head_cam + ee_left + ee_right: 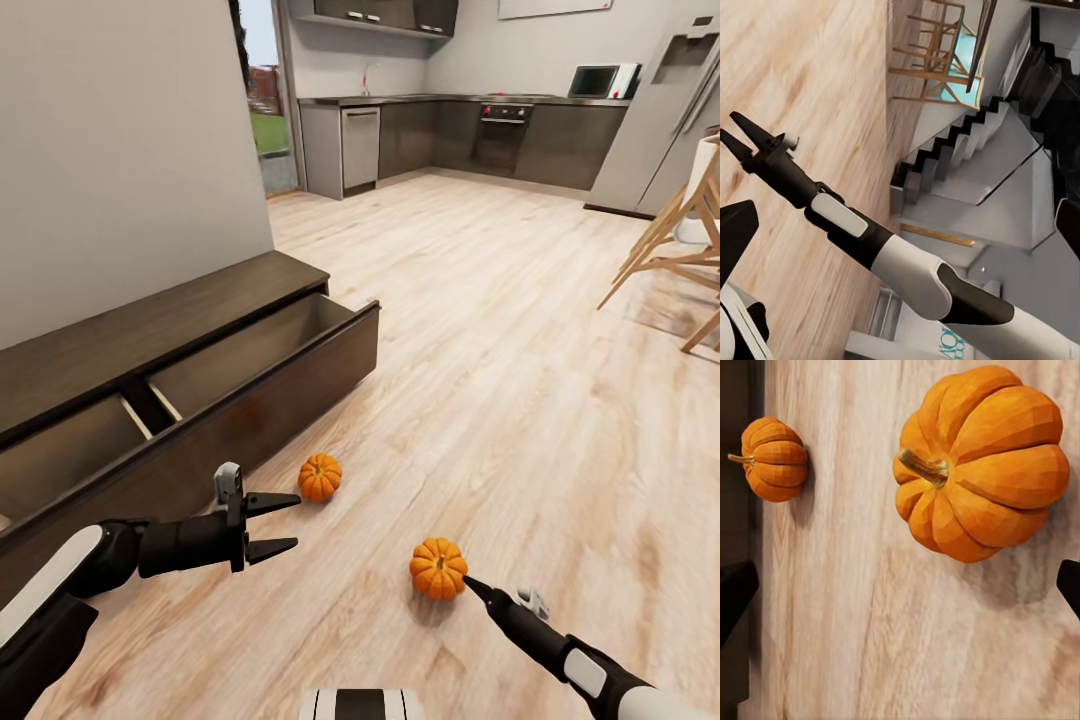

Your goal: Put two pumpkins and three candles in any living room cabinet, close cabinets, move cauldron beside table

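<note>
You are working on the first step, getting a pumpkin into the cabinet [200, 370], whose pull-out front is standing open beside the wall with its lighter interior showing and nothing visible inside. Both pumpkins are lying on the wooden floor [480, 330]: the far pumpkin [320, 477] is sitting just beside the open drawer front, and the near pumpkin [438, 568] is resting further out in the room, right at the tip of your right tool [470, 585]. In the right wrist view that near pumpkin is lying between the two dark fingertips [1069, 585] at the frame edges, so the fingers are standing wide apart and not yet touching it. Your left tool [272, 525] is hovering low near the drawer front, its fingers spread and holding nothing.

The candles and cauldron are not yet in play. My judgement is that the next move is calling for you to be lowering the right tool until the fingers are straddling the pumpkin's widest ribs, then closing gently; the round ribbed body is likely rolling away if one finger is nudging it first
</note>
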{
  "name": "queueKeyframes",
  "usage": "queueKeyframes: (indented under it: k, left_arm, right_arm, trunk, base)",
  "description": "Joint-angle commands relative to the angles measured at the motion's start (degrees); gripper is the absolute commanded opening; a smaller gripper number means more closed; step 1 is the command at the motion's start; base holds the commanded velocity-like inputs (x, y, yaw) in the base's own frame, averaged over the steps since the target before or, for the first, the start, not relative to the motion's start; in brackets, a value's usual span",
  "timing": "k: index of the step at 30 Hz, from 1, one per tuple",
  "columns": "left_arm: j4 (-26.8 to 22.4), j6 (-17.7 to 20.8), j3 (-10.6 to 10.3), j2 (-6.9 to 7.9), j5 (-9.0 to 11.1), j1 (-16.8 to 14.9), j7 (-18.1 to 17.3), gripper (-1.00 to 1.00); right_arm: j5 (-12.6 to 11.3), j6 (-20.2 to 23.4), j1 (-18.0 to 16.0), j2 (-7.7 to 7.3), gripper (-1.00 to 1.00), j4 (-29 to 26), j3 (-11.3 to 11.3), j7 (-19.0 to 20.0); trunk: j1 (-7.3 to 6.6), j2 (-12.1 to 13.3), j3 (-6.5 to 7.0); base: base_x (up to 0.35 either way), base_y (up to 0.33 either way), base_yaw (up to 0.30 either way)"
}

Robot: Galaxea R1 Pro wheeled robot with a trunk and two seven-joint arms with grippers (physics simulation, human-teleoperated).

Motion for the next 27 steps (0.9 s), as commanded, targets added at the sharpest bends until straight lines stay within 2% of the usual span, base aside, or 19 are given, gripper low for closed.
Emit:
queueKeyframes:
  k: [1, 12, 19, 27]
  left_arm:
    - [-0.02, 0.0, -0.05, 0.04, 0.62, -0.04, 0.51, 1.0]
    - [-0.02, 0.0, -0.19, 0.04, 0.59, -0.04, 0.52, 1.0]
    - [-0.02, 0.0, -0.21, 0.04, 0.59, -0.04, 0.52, 1.0]
    - [-0.02, 0.0, -0.23, 0.04, 0.59, -0.04, 0.52, 1.0]
  right_arm:
    - [-0.67, 0.5, -0.02, -0.03, 1.0, 0.09, 0.28, 0.21]
    - [-0.82, 0.52, -0.02, 0.14, 1.0, 0.38, 0.23, -0.24]
    - [-0.84, 0.55, -0.02, 0.14, 1.0, 0.45, 0.21, -0.58]
    - [-0.99, 0.99, -0.02, 0.14, 1.0, 0.49, 0.07, -7.34]
  trunk:
    - [0.0, -0.02, -0.04]
    - [0.0, -0.02, -0.04]
    - [0.0, -0.02, -0.04]
    - [0.0, -0.02, -0.04]
  base:
    - [0.13, 0.0, 0.0]
    - [0.166, 0.0, 0.0]
    - [0.067, 0.0, 0.0]
    - [0.063, 0.0, 0.0]
